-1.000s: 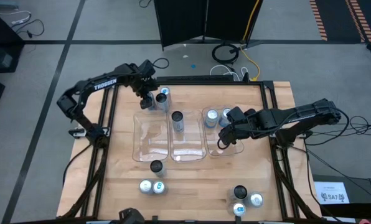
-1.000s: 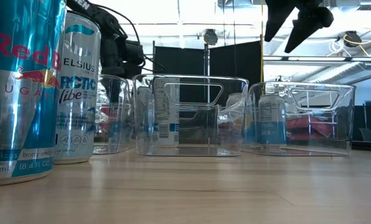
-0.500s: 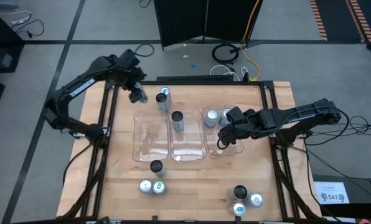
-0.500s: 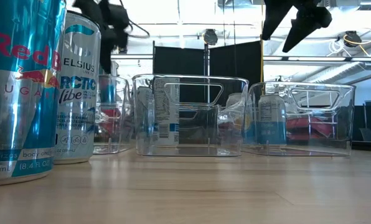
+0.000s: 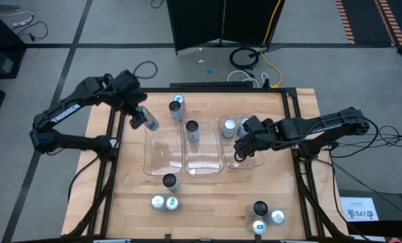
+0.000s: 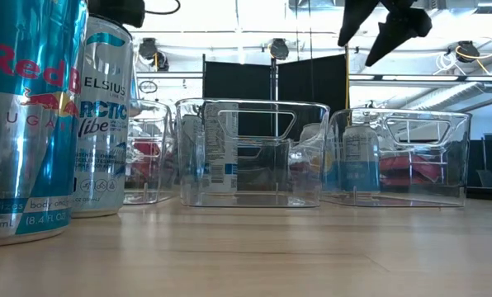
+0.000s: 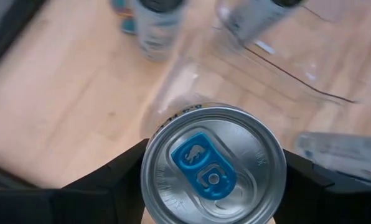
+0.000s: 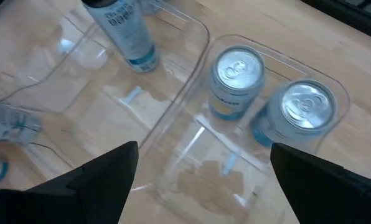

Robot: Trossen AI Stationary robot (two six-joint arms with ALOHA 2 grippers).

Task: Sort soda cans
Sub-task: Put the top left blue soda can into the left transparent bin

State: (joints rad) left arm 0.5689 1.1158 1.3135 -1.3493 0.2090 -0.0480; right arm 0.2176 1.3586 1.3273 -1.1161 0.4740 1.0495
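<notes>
High view shows a light wooden worktop [image 5: 208,202] on grey carpet, black screens [image 5: 218,23] and coiled cables [image 5: 245,57] behind it. Three clear trays [image 5: 164,152] sit mid-worktop. The left tool [image 5: 146,121] pinches a blue-tabbed can [image 7: 213,165] above the left tray's far corner. The right tool [image 5: 240,150], fingers spread, hovers over the right tray, which holds two silver-topped cans [image 8: 238,68]. More cans [image 5: 166,201] stand near the front edge.

In the low view, the nearest blue can [image 6: 19,124] reads "Red", "SUGAR" and "(8.4 FL OZ)". The silver can [image 6: 103,124] beside it reads "ELSIUS", "ARCTIC" and what looks like "Vibe". The left arm [image 5: 63,115] carries white lettering, unreadable here.
</notes>
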